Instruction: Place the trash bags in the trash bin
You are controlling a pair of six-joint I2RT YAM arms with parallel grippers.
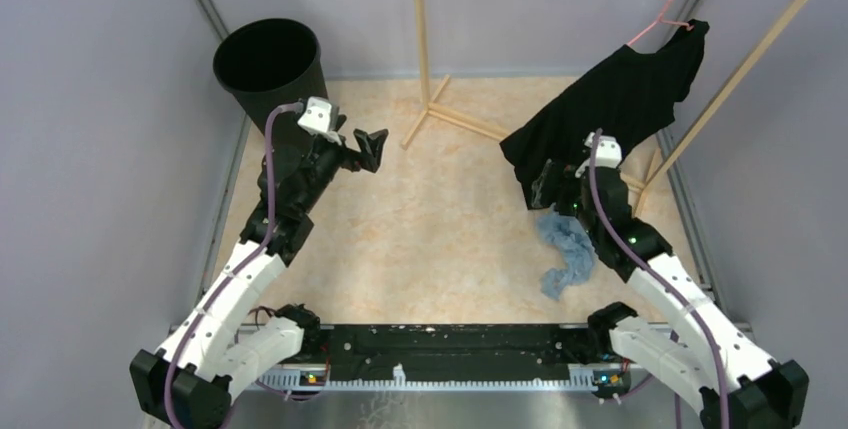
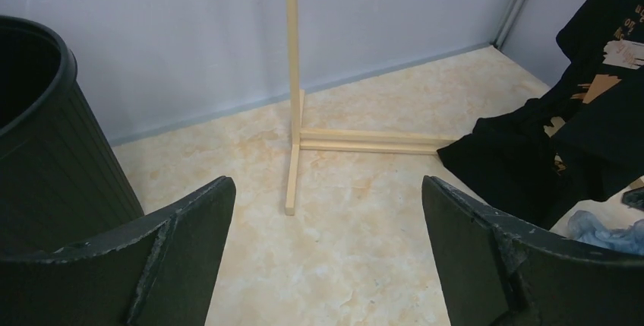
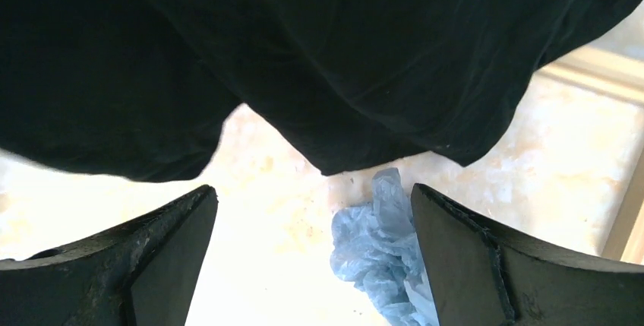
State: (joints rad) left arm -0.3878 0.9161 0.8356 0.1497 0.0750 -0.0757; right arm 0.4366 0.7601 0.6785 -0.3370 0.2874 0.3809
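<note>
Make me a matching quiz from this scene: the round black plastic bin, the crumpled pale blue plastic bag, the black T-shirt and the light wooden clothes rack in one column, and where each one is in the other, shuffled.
Things
1. round black plastic bin
2. crumpled pale blue plastic bag
3. black T-shirt
4. light wooden clothes rack

Places
A. hanging on the right, its hem drooping low
B. lying flat, near right
C. upright in the far left corner
D. standing at the back, centre to right

Pairs: 1-C, 2-B, 3-A, 4-D
</note>
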